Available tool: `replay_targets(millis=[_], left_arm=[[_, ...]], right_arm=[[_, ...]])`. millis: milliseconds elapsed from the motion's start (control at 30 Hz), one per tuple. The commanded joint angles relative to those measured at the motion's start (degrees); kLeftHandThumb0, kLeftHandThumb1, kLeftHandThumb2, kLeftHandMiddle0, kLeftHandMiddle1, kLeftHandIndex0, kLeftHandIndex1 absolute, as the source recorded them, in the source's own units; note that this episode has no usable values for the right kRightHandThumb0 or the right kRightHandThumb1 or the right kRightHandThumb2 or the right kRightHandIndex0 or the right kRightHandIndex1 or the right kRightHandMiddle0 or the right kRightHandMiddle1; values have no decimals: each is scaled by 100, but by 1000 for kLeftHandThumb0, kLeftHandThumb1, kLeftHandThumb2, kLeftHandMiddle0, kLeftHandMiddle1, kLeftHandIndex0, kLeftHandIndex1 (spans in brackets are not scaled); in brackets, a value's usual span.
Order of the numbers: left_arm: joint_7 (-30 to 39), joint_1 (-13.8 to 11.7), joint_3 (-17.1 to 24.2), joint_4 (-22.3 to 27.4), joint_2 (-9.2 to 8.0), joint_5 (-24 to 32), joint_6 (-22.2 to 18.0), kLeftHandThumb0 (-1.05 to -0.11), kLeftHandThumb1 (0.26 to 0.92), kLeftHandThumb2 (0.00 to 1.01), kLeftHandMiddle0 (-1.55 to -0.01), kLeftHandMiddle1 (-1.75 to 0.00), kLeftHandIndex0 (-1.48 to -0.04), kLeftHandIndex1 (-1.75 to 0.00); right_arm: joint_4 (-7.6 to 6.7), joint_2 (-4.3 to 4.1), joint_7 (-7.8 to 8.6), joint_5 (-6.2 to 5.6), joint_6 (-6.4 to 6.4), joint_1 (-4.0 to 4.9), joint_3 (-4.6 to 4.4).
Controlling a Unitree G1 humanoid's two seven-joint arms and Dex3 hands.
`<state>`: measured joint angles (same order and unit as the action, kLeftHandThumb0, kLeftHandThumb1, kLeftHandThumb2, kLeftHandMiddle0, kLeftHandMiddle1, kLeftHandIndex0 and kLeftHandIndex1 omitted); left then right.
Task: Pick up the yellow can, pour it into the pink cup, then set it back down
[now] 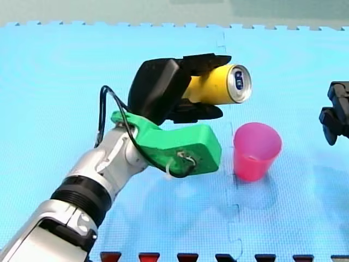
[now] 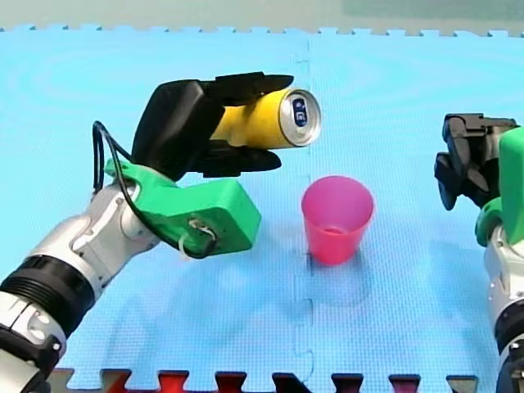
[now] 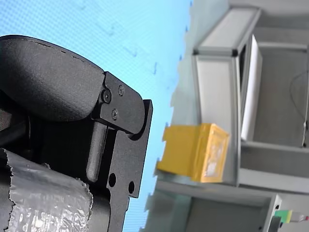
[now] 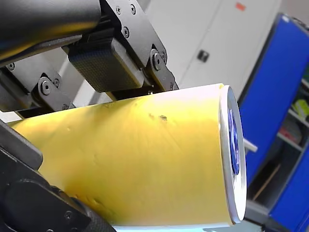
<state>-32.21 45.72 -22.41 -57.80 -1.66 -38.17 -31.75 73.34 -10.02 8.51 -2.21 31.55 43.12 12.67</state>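
Left robot hand [image 2: 196, 123] grips yellow can [image 2: 255, 123] sideways, silver top near pink cup [image 2: 336, 221]; right robot hand [image 2: 463, 168] rt edge, grip unclear

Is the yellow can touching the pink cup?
Apart. Second head view: blue mat shows between the left robot hand's yellow can and the pink cup; right robot hand aside.

The yellow can [image 1: 212, 87] has a silver lid, blue at the tab. The pink cup [image 1: 256, 151] is plain, no print. The left hand [image 1: 163, 87] is black on a green wrist mount [image 1: 185, 147]; the arm [image 1: 103, 164] is silver with a black ring. The right hand [image 2: 467, 160] is black too. The foam mat [image 1: 65, 82] is light blue with a fine dotted texture (jigsaw seams), and dark red pieces [image 1: 148, 256] line the near edge. A yellow box [image 3: 195, 152] shows in the first wrist view.
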Motion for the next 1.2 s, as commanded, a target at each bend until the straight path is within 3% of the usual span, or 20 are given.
replay_targets(millis=[0, 100, 267, 433, 467, 500, 533, 600, 633, 667, 700, 767, 900, 933, 1000, 1067, 1167], left_arm=[[-154, 192, -135, -106, 7, -97, -92, -454, 759, 0, -1321, -16, -1213, -8], [-295, 378, -289, -256, 85, -234, -47, -406, 759, 0, -1343, -24, -1230, -11], [-597, 588, -685, -168, 137, -717, 349, -373, 775, 7, -1388, -47, -1234, -7], [-1063, 714, -1037, -276, 180, -1104, 528, -347, 808, 14, -1439, -99, -1275, -24], [-1141, 726, -1090, -286, 177, -1159, 568, -348, 814, 10, -1403, -184, -1287, -30], [-1227, 739, -1152, -288, 180, -1231, 645, -350, 819, 4, -1189, -624, -1302, -45], [-1299, 751, -1210, -289, 189, -1292, 728, -353, 823, 2, -1061, -883, -1309, -60], [-1446, 759, -1313, -296, 221, -1402, 917, -355, 825, 1, -920, -1186, -1310, -110], [-1507, 759, -1357, -302, 236, -1445, 1000, -355, 824, 0, -874, -1303, -1280, -195], [-1565, 758, -1404, -307, 248, -1489, 1084, -354, 823, 0, -826, -1419, -1109, -555], [-1620, 761, -1453, -311, 257, -1537, 1174, -354, 823, 0, -804, -1475, -985, -804], [-1693, 768, -1538, -309, 265, -1619, 1337, -359, 824, 1, -772, -1561, -839, -1102], [-1751, 779, -1634, -290, 263, -1677, 1507, -374, 827, 2, -765, -1592, -787, -1200], [-1754, 781, -1650, -285, 261, -1679, 1527, -376, 827, 2, -765, -1595, -784, -1205], [-1758, 785, -1673, -268, 253, -1681, 1556, -381, 828, 1, -765, -1599, -778, -1211], [-1780, 785, -1695, -258, 247, -1684, 1583, -386, 828, 1, -767, -1602, -775, -1212], [-1823, 771, -1725, -228, 238, -1685, 1624, -389, 829, 1, -772, -1614, -775, -1214]], right_arm=[[7, -26, -97, 63, -3, 27, -44], [26, -48, -202, 163, 2, 32, -104], [59, -46, -213, 185, 9, 20, -98], [81, -19, 47, 74, 402, -96, 8], [95, -18, 44, 82, 425, -90, 10], [110, -15, -8, 106, 414, -75, 0], [123, -12, -75, 136, 386, -59, -15], [135, 0, -209, 187, 348, -42, -37], [135, 11, -256, 202, 347, -42, -42], [133, 25, -301, 215, 354, -46, -49], [128, 43, -343, 231, 370, -54, -58], [109, 90, -430, 271, 417, -70, -87], [87, 101, -689, 385, 512, -75, -146], [88, 97, -690, 380, 524, -81, -138], [102, 51, -436, 246, 536, -110, -36], [113, 9, -252, 193, 538, -126, -2], [116, -14, -215, 230, 532, -119, -25]])
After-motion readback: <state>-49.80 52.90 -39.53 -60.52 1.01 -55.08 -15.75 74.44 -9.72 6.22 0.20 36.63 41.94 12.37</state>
